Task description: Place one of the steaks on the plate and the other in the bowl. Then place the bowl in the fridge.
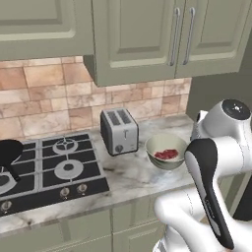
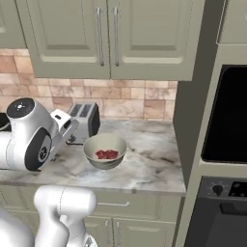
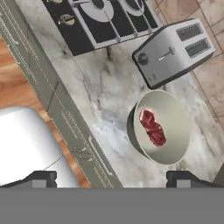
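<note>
A deep beige-grey bowl (image 1: pixel 165 165) (image 2: pixel 103 164) (image 3: pixel 175 127) stands on the marble counter to the right of the toaster. One pinkish-red steak (image 1: pixel 166 154) (image 2: pixel 107 154) (image 3: pixel 153 127) lies flat inside it. My gripper (image 3: pixel 113 178) hovers high over the counter's front edge, a little short of the bowl and apart from it. Its two dark fingertips (image 3: pixel 41 177) stand wide apart with nothing between them. The plate and the fridge are out of view.
A silver toaster (image 1: pixel 119 130) (image 2: pixel 84 123) (image 3: pixel 173 50) stands next to the bowl against the brick wall. A black gas hob (image 1: pixel 54 167) (image 3: pixel 100 17) lies further left, with a black pan (image 1: pixel 7 152) on it. A dark built-in oven (image 2: pixel 226 116) bounds the counter's right end.
</note>
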Available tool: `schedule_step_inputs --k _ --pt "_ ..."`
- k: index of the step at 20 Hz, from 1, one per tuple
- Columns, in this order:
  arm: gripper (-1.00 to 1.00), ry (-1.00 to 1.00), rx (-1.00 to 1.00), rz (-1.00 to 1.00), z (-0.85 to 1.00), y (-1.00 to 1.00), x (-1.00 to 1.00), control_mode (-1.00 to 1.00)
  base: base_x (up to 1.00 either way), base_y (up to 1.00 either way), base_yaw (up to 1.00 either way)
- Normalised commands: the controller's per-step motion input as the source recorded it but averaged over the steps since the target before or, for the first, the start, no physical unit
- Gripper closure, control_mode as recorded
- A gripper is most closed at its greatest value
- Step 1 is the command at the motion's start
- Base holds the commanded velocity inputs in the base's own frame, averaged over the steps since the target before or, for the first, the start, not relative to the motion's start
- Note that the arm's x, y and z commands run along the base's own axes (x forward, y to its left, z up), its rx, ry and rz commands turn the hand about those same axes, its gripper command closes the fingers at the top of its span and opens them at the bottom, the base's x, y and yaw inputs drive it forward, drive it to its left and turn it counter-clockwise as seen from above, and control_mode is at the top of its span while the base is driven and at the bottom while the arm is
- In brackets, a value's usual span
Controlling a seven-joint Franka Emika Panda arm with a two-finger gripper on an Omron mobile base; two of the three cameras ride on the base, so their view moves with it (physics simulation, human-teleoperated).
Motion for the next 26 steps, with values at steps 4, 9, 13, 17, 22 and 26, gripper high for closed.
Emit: schedule_step_inputs --k 4,9,13,17,22,26 --pt "-1.00 0.00 0.00 0.00 0.00 0.00 0.00 1.00 0.02 -0.19 0.00" --pt "-1.00 -0.03 0.00 0.04 -0.07 -0.05 0.00 -1.00 0.00 0.00 0.00" --pt "-1.00 0.00 0.00 0.08 -0.21 -0.29 0.00 -1.00 0.00 0.00 0.00" --pt "-1.00 0.00 0.00 0.13 -0.29 -0.55 0.00 -1.00 0.00 0.00 0.00" --pt "-1.00 -0.10 0.00 0.18 -0.19 -0.39 0.00 -1.00 0.00 0.00 0.00" --pt "-1.00 -0.17 0.00 0.26 -0.08 -0.30 0.00 -1.00 0.00 0.00 0.00"
